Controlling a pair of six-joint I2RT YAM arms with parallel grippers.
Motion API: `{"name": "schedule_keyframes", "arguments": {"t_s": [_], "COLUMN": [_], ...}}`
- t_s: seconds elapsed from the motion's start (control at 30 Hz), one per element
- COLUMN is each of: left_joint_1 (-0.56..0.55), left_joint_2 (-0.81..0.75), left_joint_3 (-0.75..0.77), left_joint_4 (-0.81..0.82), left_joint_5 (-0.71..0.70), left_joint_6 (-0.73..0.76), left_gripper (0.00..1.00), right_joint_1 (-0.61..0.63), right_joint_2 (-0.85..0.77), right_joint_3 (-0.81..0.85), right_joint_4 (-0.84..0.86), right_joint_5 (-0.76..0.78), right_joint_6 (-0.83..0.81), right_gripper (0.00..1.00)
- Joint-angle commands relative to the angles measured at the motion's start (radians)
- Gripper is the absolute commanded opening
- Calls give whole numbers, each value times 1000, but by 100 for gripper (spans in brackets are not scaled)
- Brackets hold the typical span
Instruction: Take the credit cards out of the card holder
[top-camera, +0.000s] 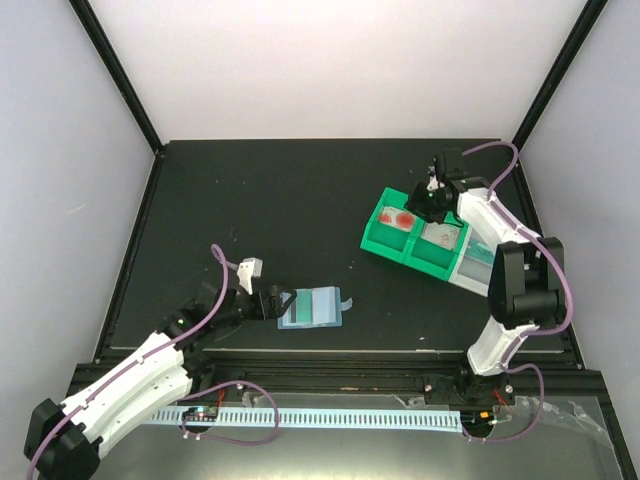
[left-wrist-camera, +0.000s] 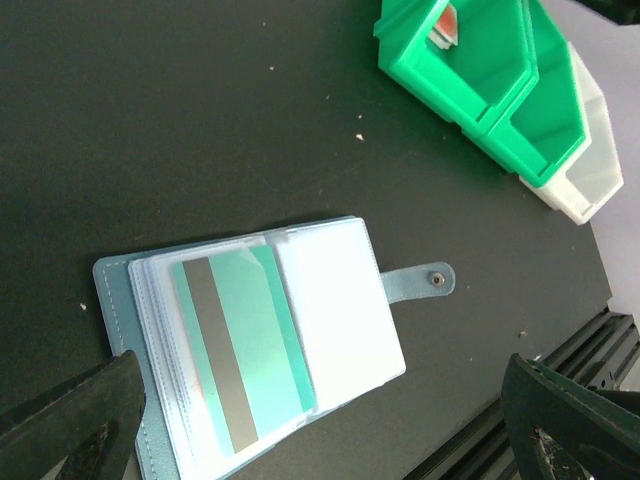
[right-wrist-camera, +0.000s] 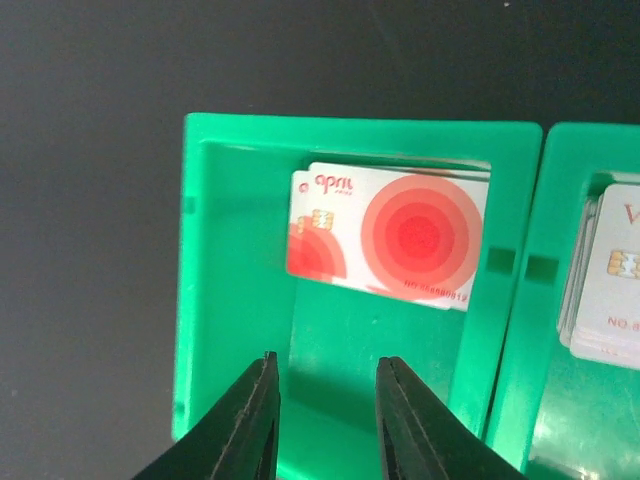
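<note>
Rail (top-camera: 340, 362) fronts black tabletop (top-camera: 260, 200) bearing card holder (top-camera: 312, 307), between pale walls (top-camera: 330, 60).

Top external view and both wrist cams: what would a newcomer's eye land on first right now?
The bright green bin far right on the table, holding a white card with red rings, with the right gripper empty above it. Next, the open blue card holder near the left gripper, a teal card showing its stripe.

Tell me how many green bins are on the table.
2. One green bin, under the right gripper, holds red-circled cards; the second green bin stands between it and a clear bin. None seems hidden.
</note>
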Motion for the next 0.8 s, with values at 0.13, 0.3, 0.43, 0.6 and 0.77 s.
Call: {"name": "schedule_keyframes", "arguments": {"t_s": [0.13,0.3,0.43,0.6,0.77], "left_joint_1": [15,43,65,88,99], "left_joint_2": [59,112,152,188,225], "left_joint_3": [6,-23,-53,-67,-98], "left_joint_4": [27,96,180,250,315], "left_joint_5": [81,172,241,302,325], "left_joint_6": [-22,-44,-67,-88,-121], "left_gripper": [99,99,99,99,98], "right_joint_1": [10,73,138,252,389], "right_joint_2": [-209,-321,-393,-467,-511], "right_joint_3": [-133,-235,-304,-400,-511], "right_joint_4": [51,81,109,170,301], "right_joint_5": [-93,-125,-142,-152,-162], "right_joint_6": [-38,-49,-44,-9,61], "right_gripper": [32,32,32,32,31]}}
